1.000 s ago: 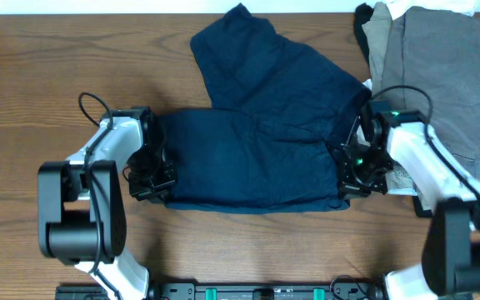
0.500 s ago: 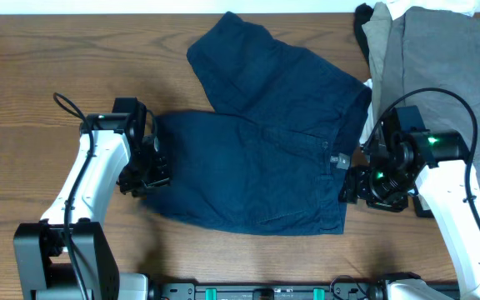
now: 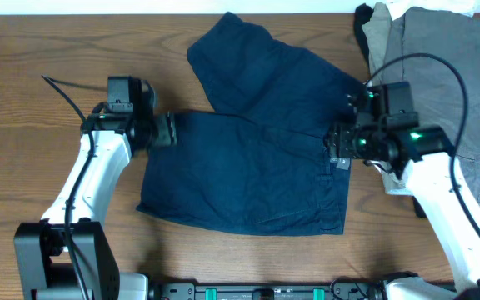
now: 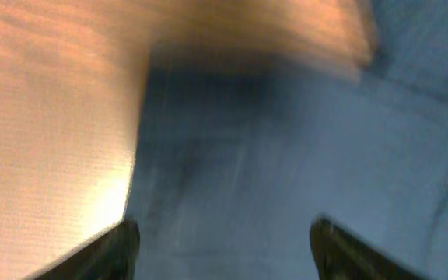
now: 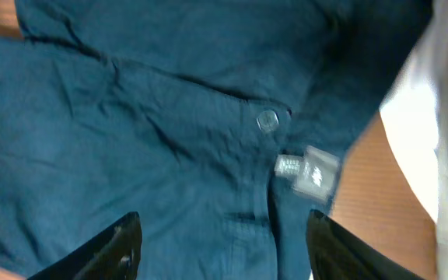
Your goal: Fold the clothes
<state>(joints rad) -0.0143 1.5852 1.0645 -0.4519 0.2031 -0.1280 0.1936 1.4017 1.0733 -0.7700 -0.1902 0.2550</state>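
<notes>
Your left end effector [image 3: 167, 132] stands wide, with nothing between its fingertips [image 4: 119, 245]. Its wrist view is blurred, but it shows only cloth and wood below. It is at the 9 o'clock edge of the large dark navy blue crinkled fabric garment [image 3: 257, 167]. Your right end effector [image 3: 337, 148] is also wide and empty. It is at the garment's 3 o'clock edge, above the small round button [image 5: 267, 120] and the pale tag [image 5: 308, 171].

The garment lies spread flat at the middle of the brown wooden counter [image 3: 23, 58], with one part angled toward 12 o'clock. With an arm at each side edge, you look set to reach with the left one for the part angled toward 12 o'clock and make the next fold. The heap of grey, white and black garments [image 3: 440, 75] lies at 2 o'clock, just beside the navy one, probably waiting its turn.
</notes>
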